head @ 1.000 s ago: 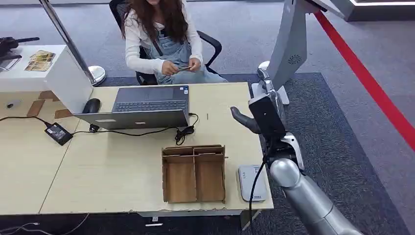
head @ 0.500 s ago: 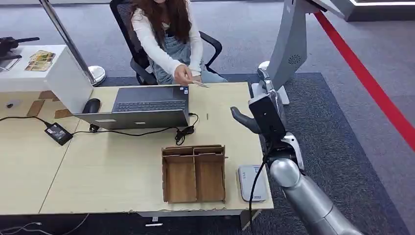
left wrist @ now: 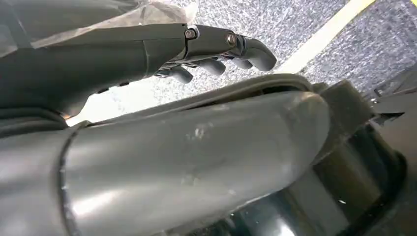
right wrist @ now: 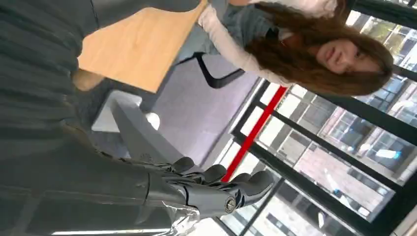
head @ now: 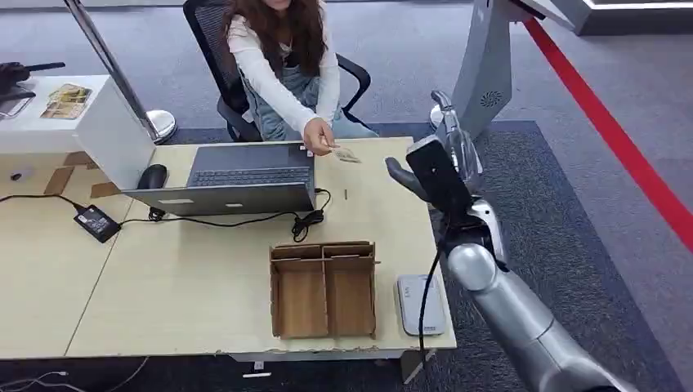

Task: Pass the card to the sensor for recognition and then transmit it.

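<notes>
The right hand is raised above the right end of the table, palm toward the far side, thumb sticking out to the left and fingers loosely extended and spread, with nothing in its grasp. Beyond it to the far left, a seated person reaches an arm across the far edge of the table, and the person's hand pinches the card, holding it out just above the tabletop, well apart from the robot's thumb. Left of the card an open laptop stands with a dark mouse at its left side and a black cable coiled at its near right corner. On the near part of the table sits a cardboard box with two compartments, and just right of it, at the table's near right corner, lies the flat grey sensor, crossed by a thin black cable. The left hand hangs over grey carpet, its fingers curled inward a little, holding nothing.
</notes>
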Robot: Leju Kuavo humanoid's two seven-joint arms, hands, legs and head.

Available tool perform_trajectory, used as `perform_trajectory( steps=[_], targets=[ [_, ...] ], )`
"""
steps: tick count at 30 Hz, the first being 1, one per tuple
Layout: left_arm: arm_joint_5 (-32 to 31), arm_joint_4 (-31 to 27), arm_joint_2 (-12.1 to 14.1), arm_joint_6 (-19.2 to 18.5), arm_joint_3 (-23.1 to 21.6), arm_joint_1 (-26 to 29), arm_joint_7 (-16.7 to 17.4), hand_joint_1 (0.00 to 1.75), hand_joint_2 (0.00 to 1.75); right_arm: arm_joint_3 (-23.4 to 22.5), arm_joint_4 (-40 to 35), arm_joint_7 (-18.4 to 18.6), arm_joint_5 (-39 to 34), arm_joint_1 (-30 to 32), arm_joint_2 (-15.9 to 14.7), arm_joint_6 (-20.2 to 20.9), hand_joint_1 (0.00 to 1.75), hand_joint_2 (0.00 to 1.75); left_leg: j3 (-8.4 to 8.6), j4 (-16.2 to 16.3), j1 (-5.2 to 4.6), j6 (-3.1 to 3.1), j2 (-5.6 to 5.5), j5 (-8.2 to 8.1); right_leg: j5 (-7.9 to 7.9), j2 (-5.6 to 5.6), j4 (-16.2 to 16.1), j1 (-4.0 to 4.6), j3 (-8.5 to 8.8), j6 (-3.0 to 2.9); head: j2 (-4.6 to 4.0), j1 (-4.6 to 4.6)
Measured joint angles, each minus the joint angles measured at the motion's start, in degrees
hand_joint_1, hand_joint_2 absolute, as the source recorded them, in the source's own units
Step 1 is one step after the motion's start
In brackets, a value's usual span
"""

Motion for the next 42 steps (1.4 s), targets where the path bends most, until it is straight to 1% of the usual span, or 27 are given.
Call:
perform_trajectory(
  steps=[2, 4, 7, 14, 17, 25, 30, 31, 32, 33, 42],
  targets=[
    [-0.26, 0.00, -0.04, 0.00, 0.00, 0.03, -0.17, 0.00, 0.00, 0.42, 2.43, 0.35, 1.75, -1.83, 0.55, -0.31, 0.00, 1.75, -0.07, 0.00, 0.00, 0.00, -0.03, 0.01, 0.00, -0.04, 0.00, 0.00, -0.03, 0.00, 0.00, 0.00],
    [-0.63, 0.00, -0.11, 0.00, -0.02, -0.23, -0.17, 0.00, 0.00, 1.27, 7.48, 1.20, 4.90, -5.47, 1.75, -0.66, 0.00, 1.75, -0.10, 0.00, -0.01, -0.06, 0.00, 0.07, 0.11, 0.03, 0.01, -0.02, -0.13, -0.03, 0.00, -0.07],
    [-1.01, 0.00, -0.35, -0.15, -0.04, -0.51, 0.00, 0.00, 0.00, 2.14, 12.66, 1.57, 9.42, -9.73, 3.15, -1.92, 0.00, 1.75, -0.12, 0.00, 0.00, -0.05, -0.01, 0.11, 0.11, 0.00, 0.01, 0.00, -0.13, -0.02, 0.02, -0.02],
    [-2.21, 0.00, -0.35, -1.31, -0.28, -1.04, 0.46, 0.00, 0.00, 3.85, 23.52, 0.55, 12.41, -15.53, 7.63, -2.95, 0.00, 1.75, -0.17, 0.00, 0.01, -0.09, -0.03, 0.14, 0.14, 0.02, 0.04, 0.03, -0.19, -0.04, 0.00, 0.00],
    [-2.34, 0.00, -0.35, -1.38, -0.35, -1.26, 0.46, 0.00, 0.00, 4.31, 26.10, 0.35, 12.65, -16.77, 9.20, -3.04, 0.00, 1.75, -0.17, 0.00, 0.01, -0.11, -0.03, 0.16, 0.13, -0.02, 0.04, 0.04, -0.20, -0.04, 0.00, -0.02],
    [-1.73, 0.00, -0.39, -1.38, -0.37, -1.41, 0.79, 0.00, 0.00, 5.27, 33.13, -1.55, 12.37, -19.27, 13.29, -2.97, 0.00, 1.75, -0.14, 0.00, 0.00, -0.11, -0.02, 0.16, 0.14, -0.01, 0.04, 0.04, -0.20, -0.04, 0.00, -0.02],
    [-1.51, 0.00, -0.42, -1.38, -0.37, -1.41, 1.01, 0.00, 0.00, 5.64, 35.61, -1.95, 12.24, -19.71, 14.54, -2.95, 0.00, 1.75, -0.13, 0.01, 0.00, -0.11, -0.02, 0.16, 0.14, 0.00, 0.03, 0.04, -0.20, -0.04, 0.00, -0.02],
    [-1.44, 0.00, -0.42, -1.35, -0.37, -1.41, 1.05, 0.00, 0.00, 5.71, 36.23, -1.97, 12.15, -19.73, 14.77, -2.91, 0.21, 1.75, -0.13, 0.01, 0.00, -0.11, -0.02, 0.16, 0.14, 0.00, 0.03, 0.04, -0.20, -0.04, 0.00, 0.00],
    [-1.42, 0.00, -0.42, -1.33, -0.37, -1.40, 1.05, 0.00, 0.00, 5.79, 36.65, -2.01, 12.02, -19.72, 14.95, -2.84, 1.47, 1.75, -0.13, 0.02, 0.00, -0.11, -0.02, 0.16, 0.14, 0.00, 0.03, 0.04, -0.20, -0.04, 0.00, 0.00],
    [-1.35, 0.00, -0.42, -1.33, -0.37, -1.40, 1.05, 0.00, 0.00, 5.86, 37.05, -2.08, 11.91, -19.73, 15.08, -2.82, 1.75, 1.75, -0.14, 0.02, 0.00, -0.11, -0.02, 0.16, 0.14, -0.01, 0.03, 0.04, -0.20, -0.04, 0.00, -0.02],
    [-0.22, 0.00, -0.48, -0.68, -0.33, -1.41, 0.85, 0.00, 0.00, 6.40, 40.04, -2.60, 11.76, -19.75, 15.82, -2.32, 1.75, 1.75, -0.13, 0.02, 0.00, -0.11, -0.02, 0.16, 0.14, 0.00, 0.03, 0.04, -0.20, -0.04, 0.02, 0.00]
  ],
)
